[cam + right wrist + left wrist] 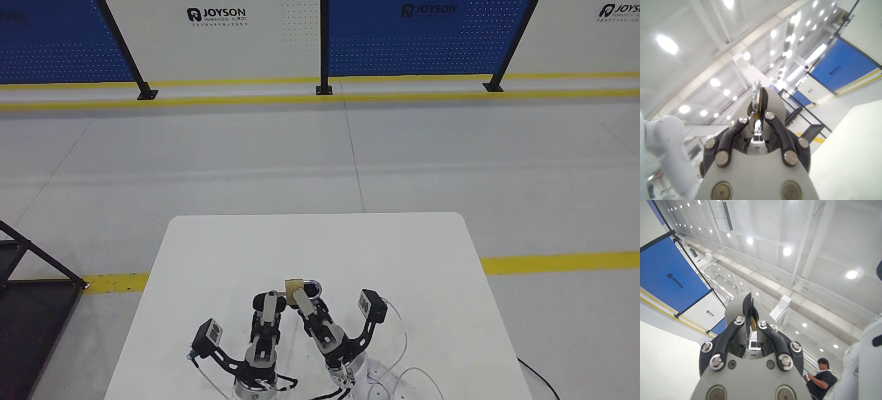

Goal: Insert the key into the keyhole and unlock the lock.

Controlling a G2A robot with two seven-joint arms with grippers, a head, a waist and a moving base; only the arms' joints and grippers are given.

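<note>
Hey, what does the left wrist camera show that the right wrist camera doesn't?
Left wrist camera, not the right: the left gripper shut on a small brass piece; too little of it shows to tell what it is.
Right wrist camera, not the left: the right gripper shut on a silvery metal piece with a brass-coloured lower end.
Both: a corner of the white table, blue barrier panels and ceiling lights.
</note>
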